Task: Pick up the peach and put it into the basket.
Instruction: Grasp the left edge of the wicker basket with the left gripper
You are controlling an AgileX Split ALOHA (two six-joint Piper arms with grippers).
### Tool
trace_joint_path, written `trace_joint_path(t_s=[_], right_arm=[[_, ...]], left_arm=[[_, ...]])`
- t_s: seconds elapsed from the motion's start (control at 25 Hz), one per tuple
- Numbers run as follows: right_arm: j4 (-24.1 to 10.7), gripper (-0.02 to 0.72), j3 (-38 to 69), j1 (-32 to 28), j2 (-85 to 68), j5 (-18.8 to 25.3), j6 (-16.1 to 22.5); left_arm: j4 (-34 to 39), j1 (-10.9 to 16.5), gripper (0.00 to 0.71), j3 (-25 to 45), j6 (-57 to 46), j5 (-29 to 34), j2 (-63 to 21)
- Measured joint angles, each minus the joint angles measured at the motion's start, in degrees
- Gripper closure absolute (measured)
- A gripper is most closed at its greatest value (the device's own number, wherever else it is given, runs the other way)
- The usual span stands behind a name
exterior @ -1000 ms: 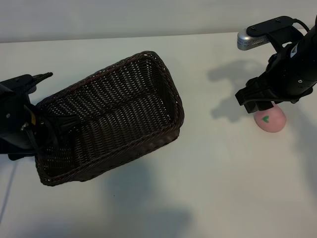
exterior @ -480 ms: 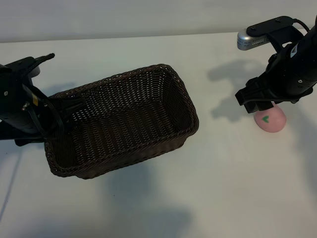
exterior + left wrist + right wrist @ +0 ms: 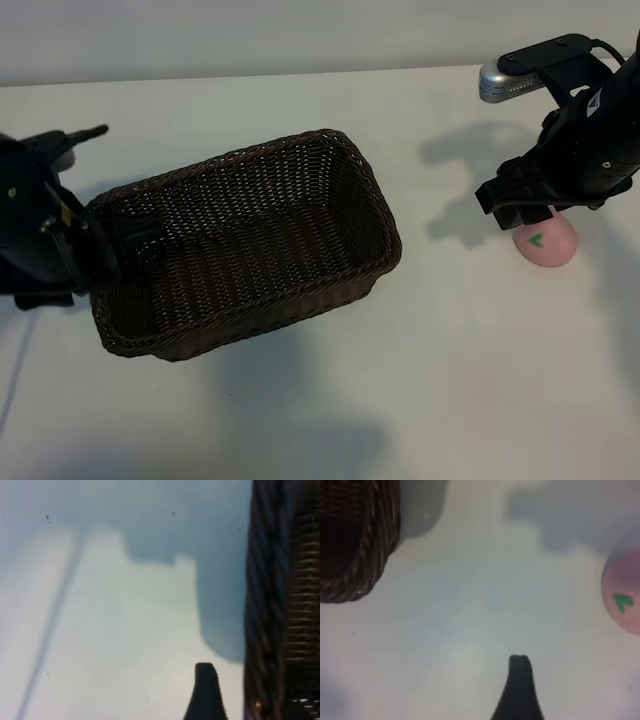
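Exterior view: the basket (image 3: 245, 245) sat on the table (image 3: 420, 380) at left-centre, with the left gripper (image 3: 120, 240) at its left end wall. The peach (image 3: 546, 243) lay on the table well apart at right, beneath the right gripper (image 3: 520, 212)

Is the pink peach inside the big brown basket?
No, the peach sits on the white table under the right gripper, far from the basket.

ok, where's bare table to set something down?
Free: the strip between the basket and the peach, and all the table nearer the camera. Crowded: left gripper at the basket's end; right gripper over the peach.
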Motion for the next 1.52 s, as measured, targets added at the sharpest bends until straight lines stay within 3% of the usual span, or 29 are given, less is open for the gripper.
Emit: trace_joint_path(t_s=[0.36, 1.32, 1.52], right_arm=[[0.0, 0.154, 0.0, 0.0, 0.0, 0.0, 0.0], [0.0, 0.154, 0.0, 0.0, 0.0, 0.0, 0.0], [0.0, 0.154, 0.0, 0.0, 0.0, 0.0, 0.0]], left_arm=[[-0.7, 6.5, 0.158, 3.2, 1.4, -8.0, 0.6], [-9.9, 6.8, 0.161, 3.2, 10.0, -18.5, 12.7], [-9.9, 6.8, 0.249, 3.2, 10.2, -18.9, 12.7]])
